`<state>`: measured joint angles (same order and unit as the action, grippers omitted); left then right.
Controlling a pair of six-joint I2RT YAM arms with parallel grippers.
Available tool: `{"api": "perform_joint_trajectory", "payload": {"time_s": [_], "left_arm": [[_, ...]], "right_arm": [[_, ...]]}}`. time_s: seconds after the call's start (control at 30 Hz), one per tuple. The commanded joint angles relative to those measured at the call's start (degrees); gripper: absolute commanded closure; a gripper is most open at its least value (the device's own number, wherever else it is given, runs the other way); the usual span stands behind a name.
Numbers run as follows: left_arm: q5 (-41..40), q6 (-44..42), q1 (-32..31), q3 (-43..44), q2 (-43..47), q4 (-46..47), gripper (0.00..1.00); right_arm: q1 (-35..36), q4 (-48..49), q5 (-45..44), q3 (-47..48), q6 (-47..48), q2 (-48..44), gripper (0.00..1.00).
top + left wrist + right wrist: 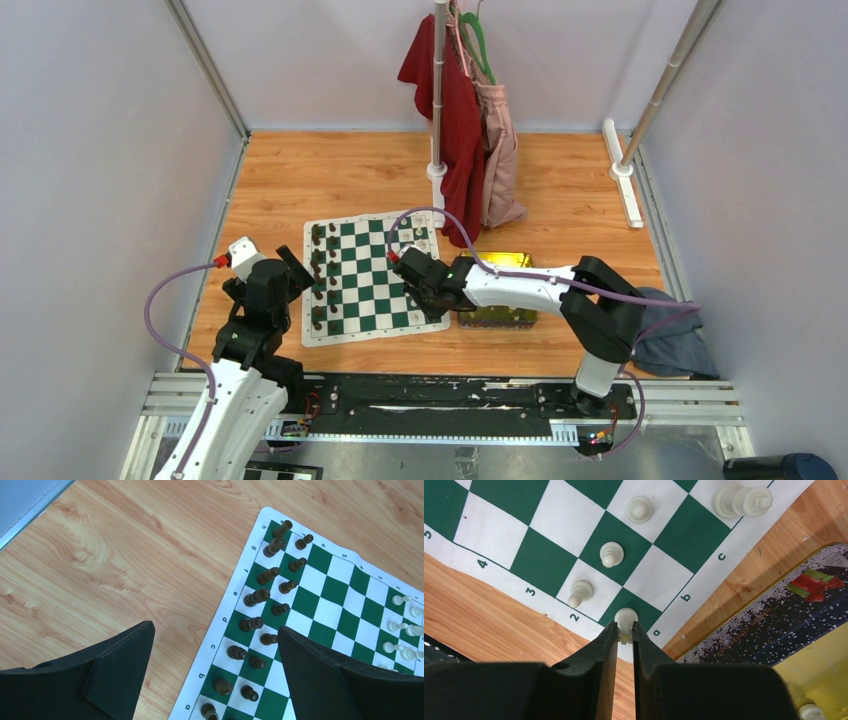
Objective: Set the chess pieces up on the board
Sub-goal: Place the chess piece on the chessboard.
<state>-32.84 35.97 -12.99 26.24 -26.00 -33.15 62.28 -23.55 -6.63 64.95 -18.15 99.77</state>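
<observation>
The board (365, 285) lies flat on the wooden table, its green and white squares (549, 515) filling the right wrist view. My right gripper (625, 630) is shut on a cream-white chess piece (626, 617), holding it by its top over the green corner square beside the letter a. Three white pawns (611, 554) stand in a row just beyond it, and a taller white piece (741, 501) stands on the back row. My left gripper (215, 628) hangs open over the opposite edge of the board (330, 612), nothing between its fingers.
Dark brown chessmen (257, 596) fill two rows under the left gripper. A yellow-green tray (824, 665) with a speckled dark lid (764, 625) lies right of the board, a white piece (811, 711) inside. A clothes rack pole (437, 100) stands behind; a grey cloth (670, 340) lies right.
</observation>
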Motion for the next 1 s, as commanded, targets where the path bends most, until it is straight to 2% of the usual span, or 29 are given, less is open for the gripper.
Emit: {"api": "perform_joint_trajectory", "payload": {"time_s": [0.0,0.2,0.97], "left_arm": [[-1.5,0.3,-0.5,-0.7,-0.1,-0.4,0.00],[-1.5,0.3,-0.5,-0.7,-0.1,-0.4,0.00],[-1.5,0.4,-0.5,-0.6,-0.1,-0.5,0.00]], "right_arm": [[0.5,-0.4,0.2,-0.7,0.0,0.6,0.77],[0.5,-0.9,0.0,-0.2,0.5,0.6,0.68],[0.6,-4.6,-1.7,4.9,2.1,-1.7,0.62]]}}
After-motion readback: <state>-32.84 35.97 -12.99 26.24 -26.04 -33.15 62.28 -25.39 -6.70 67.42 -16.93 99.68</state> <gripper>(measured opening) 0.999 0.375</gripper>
